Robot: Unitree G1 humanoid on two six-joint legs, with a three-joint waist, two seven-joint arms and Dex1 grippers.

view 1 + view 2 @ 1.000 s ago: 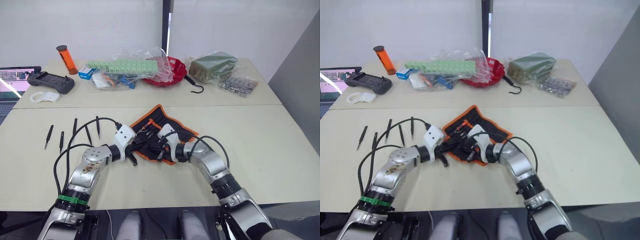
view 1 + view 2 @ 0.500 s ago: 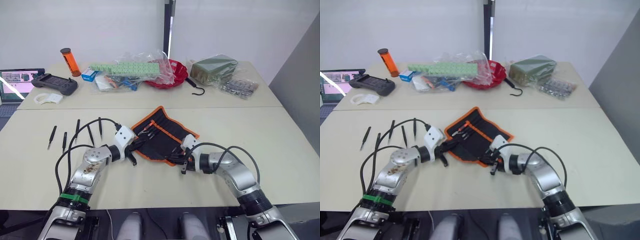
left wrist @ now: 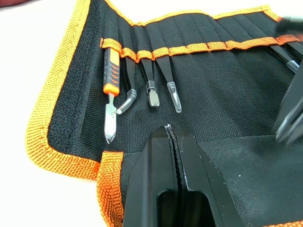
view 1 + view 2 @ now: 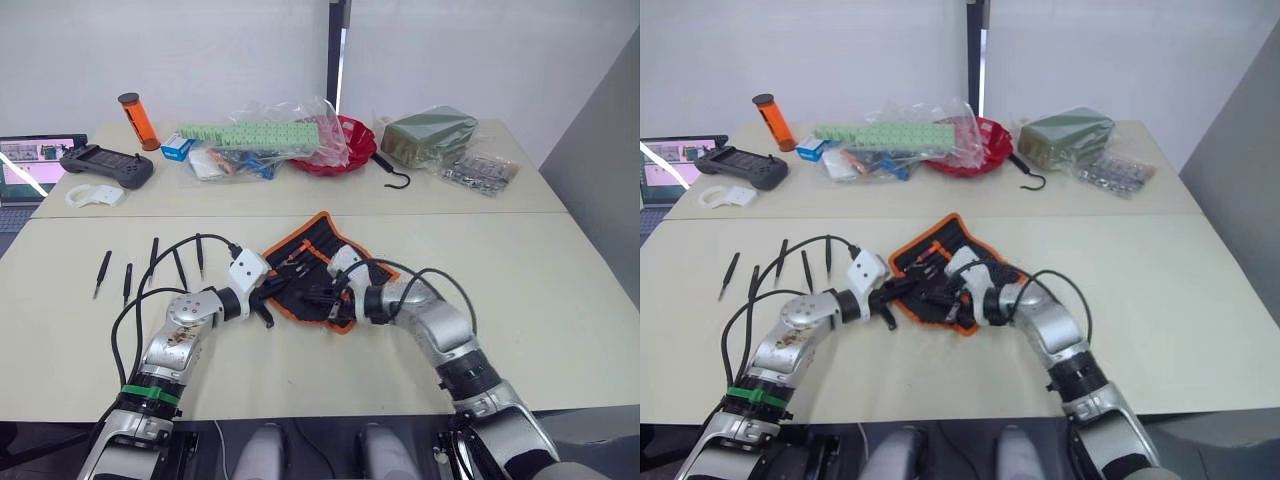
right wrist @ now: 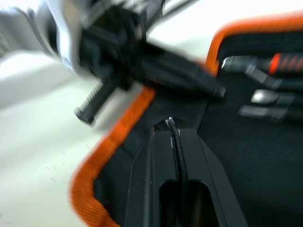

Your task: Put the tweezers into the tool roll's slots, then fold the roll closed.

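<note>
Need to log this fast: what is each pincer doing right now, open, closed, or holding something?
Left pincer: closed, empty, over the flat black fabric tool roll with orange edging.
Right pincer: closed, empty, over the same roll.

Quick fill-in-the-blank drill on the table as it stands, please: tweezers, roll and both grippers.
1. The tweezers lying loose on the table number ____.
2. The tool roll has edging coloured ____.
3. The left gripper has its fingers ____.
4. The right gripper is over the ____.

Missing words: five; orange; shut; tool roll
</note>
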